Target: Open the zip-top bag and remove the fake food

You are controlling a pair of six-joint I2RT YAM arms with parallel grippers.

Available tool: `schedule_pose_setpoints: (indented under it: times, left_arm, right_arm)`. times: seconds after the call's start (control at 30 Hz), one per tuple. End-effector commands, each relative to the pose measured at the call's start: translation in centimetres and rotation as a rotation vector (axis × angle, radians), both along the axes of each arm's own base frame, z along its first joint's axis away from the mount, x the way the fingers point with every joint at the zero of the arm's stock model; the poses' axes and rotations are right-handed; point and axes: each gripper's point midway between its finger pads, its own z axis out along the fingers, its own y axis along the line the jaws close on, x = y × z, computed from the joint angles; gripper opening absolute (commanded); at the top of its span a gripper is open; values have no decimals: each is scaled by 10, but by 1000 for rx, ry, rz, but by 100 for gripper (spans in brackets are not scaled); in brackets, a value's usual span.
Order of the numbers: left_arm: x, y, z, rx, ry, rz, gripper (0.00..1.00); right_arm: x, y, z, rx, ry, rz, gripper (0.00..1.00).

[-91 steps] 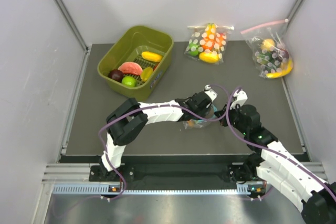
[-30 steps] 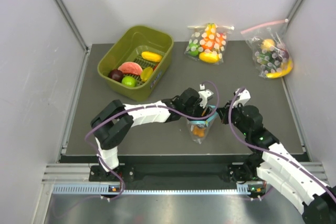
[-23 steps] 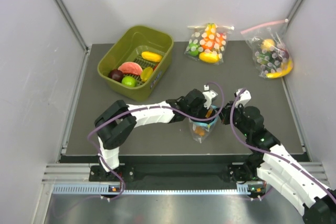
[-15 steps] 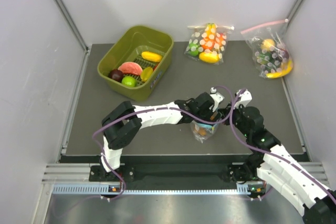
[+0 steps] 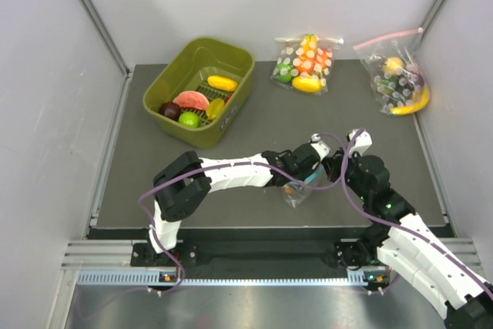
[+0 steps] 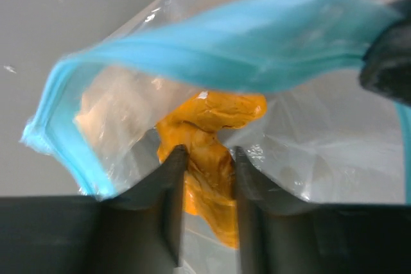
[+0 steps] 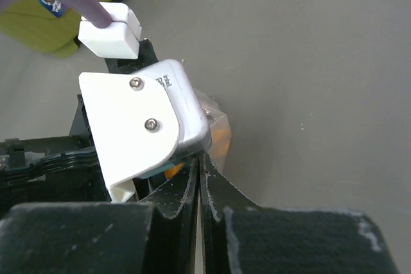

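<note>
While the right pincer is clamping the rim of the open zip-top bag near the front of the desk, the left pincer is pinching an orange fake food piece inside, likely needing a clean lift out.

The top view is bright and evenly lit, with only soft, faint shadows on the dark table. In the left wrist view the zip-top bag is blurred, and small glare spots shine on its plastic. The right wrist view is soft near the lens.
</note>
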Motion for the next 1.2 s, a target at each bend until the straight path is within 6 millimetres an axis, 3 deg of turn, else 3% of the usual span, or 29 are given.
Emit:
schedule_pose_setpoints:
  times: [0.0,0.23,0.27,0.3,0.33,0.47,0.67,0.7,0.77,0.9,1.17]
  left_arm:
    - [-3,13,-9,68,8,3,23]
    - [5,6,22,-53,-33,16,7]
    - [8,2,35,-104,-51,24,6]
    - [8,5,36,-118,-50,30,5]
    - [11,0,52,-186,-61,29,3]
    - [4,2,73,-285,-58,-3,2]
    - [-6,3,93,-390,-45,-62,1]
    - [-9,6,89,-396,-32,-71,1]
    - [-10,1,103,-477,-21,-101,1]
    - [-21,0,103,-525,35,-170,0]
    - [-8,17,123,-599,-50,-113,0]
  right_arm:
    - [9,4,45,45,-114,-3,0]
    - [9,9,31,24,-85,24,0]
    - [9,8,31,23,-84,21,0]
    - [9,7,30,21,-85,15,0]
    - [9,5,25,7,-75,8,0]
    - [13,-2,15,-33,-52,-31,0]
    - [19,0,-1,-41,-15,-40,0]
    - [21,2,-2,-40,-17,-40,0]
    - [23,3,-4,-38,-13,-39,0]
    - [26,5,-10,-44,-4,-38,0]
    - [25,3,-16,-58,11,-40,0]
